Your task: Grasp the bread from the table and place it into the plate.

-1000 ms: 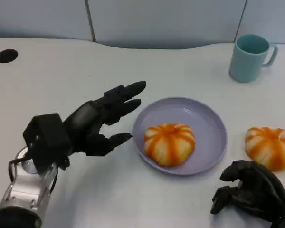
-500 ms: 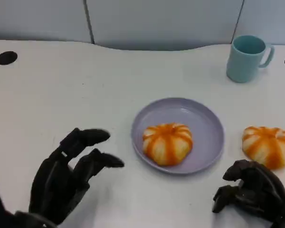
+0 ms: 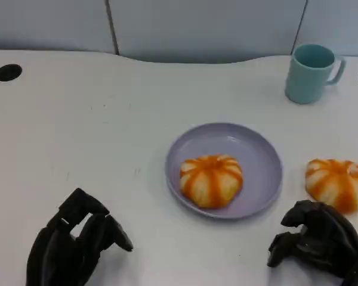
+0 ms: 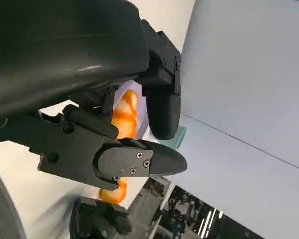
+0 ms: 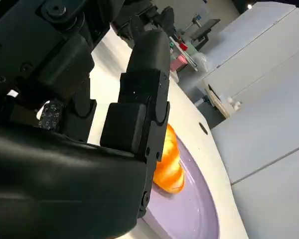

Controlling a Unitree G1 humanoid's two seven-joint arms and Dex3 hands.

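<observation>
An orange-and-white striped bread [image 3: 211, 180] lies in the lilac plate [image 3: 264, 149] at the table's middle. A second, similar bread [image 3: 338, 183] lies on the table just right of the plate. My left hand [image 3: 74, 245] sits low at the near left edge, well clear of the plate, fingers loosely bent and holding nothing. My right hand [image 3: 315, 241] rests near the front right, just in front of the second bread, fingers bent and apart from it. The left wrist view shows the plated bread [image 4: 124, 117] between the empty fingers [image 4: 139, 159]. The right wrist view shows bread [image 5: 167, 159] on the plate [image 5: 189, 214].
A teal mug [image 3: 312, 72] stands at the back right. Two black round holes [image 3: 8, 72] mark the table's far left and far right edges. A grey wall panel runs behind the table.
My left hand has pulled back from beside the plate toward the near left edge and lowered, fingers bending in. The bread stays in the plate. The right hand has not moved.
</observation>
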